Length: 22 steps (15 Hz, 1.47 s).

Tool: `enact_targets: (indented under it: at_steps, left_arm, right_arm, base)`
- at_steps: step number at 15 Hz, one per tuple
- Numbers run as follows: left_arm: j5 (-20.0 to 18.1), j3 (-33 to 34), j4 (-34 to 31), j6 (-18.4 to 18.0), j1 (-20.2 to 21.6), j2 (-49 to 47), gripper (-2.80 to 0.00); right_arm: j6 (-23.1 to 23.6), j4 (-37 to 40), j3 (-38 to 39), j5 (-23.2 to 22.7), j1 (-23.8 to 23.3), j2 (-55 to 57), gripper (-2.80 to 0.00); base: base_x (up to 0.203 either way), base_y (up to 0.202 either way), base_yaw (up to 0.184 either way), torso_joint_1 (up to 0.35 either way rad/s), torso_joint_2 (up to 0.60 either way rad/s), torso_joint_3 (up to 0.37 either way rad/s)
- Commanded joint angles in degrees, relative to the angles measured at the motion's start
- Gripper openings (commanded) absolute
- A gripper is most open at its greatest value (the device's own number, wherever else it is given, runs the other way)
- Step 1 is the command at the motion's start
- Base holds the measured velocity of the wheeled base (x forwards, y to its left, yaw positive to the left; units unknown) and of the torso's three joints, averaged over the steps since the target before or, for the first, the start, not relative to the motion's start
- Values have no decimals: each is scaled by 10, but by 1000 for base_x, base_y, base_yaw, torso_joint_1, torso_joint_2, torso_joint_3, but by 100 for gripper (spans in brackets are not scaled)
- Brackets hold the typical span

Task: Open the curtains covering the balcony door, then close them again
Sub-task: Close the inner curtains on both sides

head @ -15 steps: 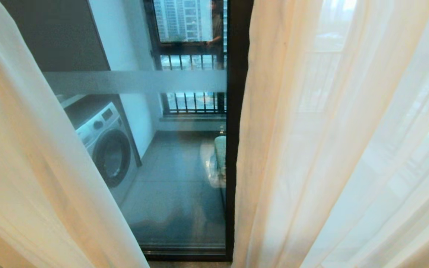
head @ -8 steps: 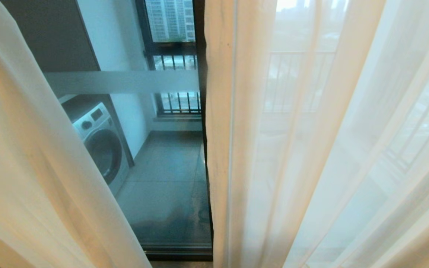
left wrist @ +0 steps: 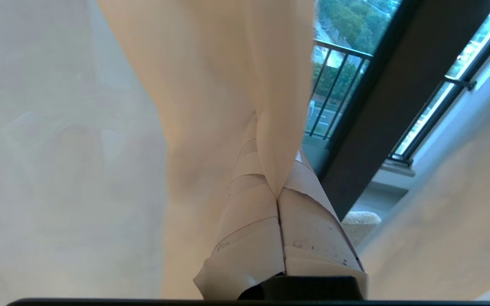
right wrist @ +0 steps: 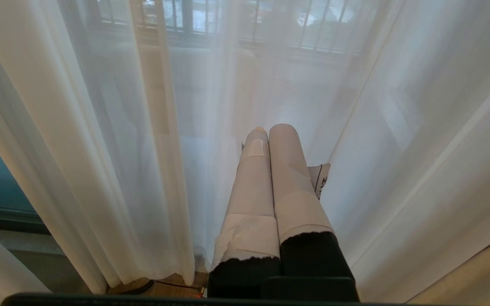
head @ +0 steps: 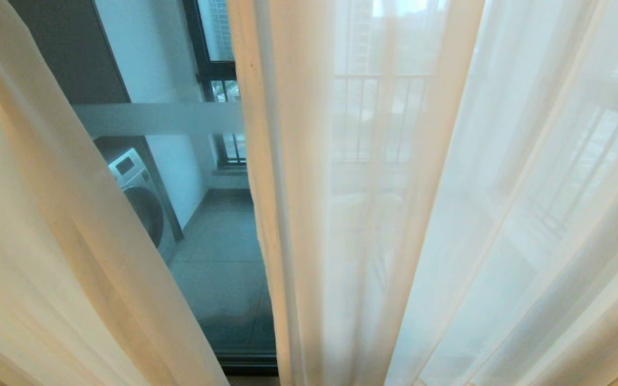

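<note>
The head view looks forward and down, close to the curtains [head: 373, 214], through a gap at the balcony door [head: 218, 300]. Each wrist view looks along its claw into fabric. All 3 share the sheer and railing [left wrist: 334, 93].

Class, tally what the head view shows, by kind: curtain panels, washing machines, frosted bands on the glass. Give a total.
Curtain panels: 2, the left curtain panel and the right curtain panel
Washing machines: 1, the washing machine
Frosted bands: 1, the frosted band
Total: 4
</note>
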State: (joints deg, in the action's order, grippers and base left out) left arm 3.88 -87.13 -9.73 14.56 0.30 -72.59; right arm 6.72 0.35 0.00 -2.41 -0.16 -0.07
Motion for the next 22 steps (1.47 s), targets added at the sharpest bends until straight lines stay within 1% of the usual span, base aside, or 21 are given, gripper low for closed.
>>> enact_targets:
  at_steps: [1, 10, 11, 14, 17, 20, 22]
  left_arm:
    - [1, -1, 0, 1, 0, 0, -280]
    - [-1, -6, 0, 1, -1, 4, -280]
    - [-1, -13, 1, 0, -8, 4, -280]
    - [-1, -43, 1, 0, -58, -4, -280]
    - [0, -74, 4, 0, -121, -23, -280]
    - [1, -104, 27, -2, -185, -54, -280]
    - [2, -123, 56, -4, -252, -87, -280]
  right_arm:
    - [1, 0, 0, 0, 0, 1, -280]
    - [1, 0, 0, 0, 0, 1, -280]
    - [1, 0, 0, 0, 0, 1, -280]
    - [1, 0, 0, 0, 0, 1, -280]
    - [1, 0, 0, 0, 0, 1, -280]
    - [1, 0, 0, 0, 0, 1, -280]
    - [1, 0, 0, 0, 0, 1, -280]
  base:
    - [0, 0, 0, 0, 0, 0]
    - [0, 0, 0, 0, 0, 0]
    - [0, 0, 0, 0, 0, 0]
    - [0, 0, 0, 0, 0, 0]
    - [0, 0, 0, 0, 0, 0]
    - [0, 0, 0, 0, 0, 0]
    - [0, 0, 0, 0, 0, 0]
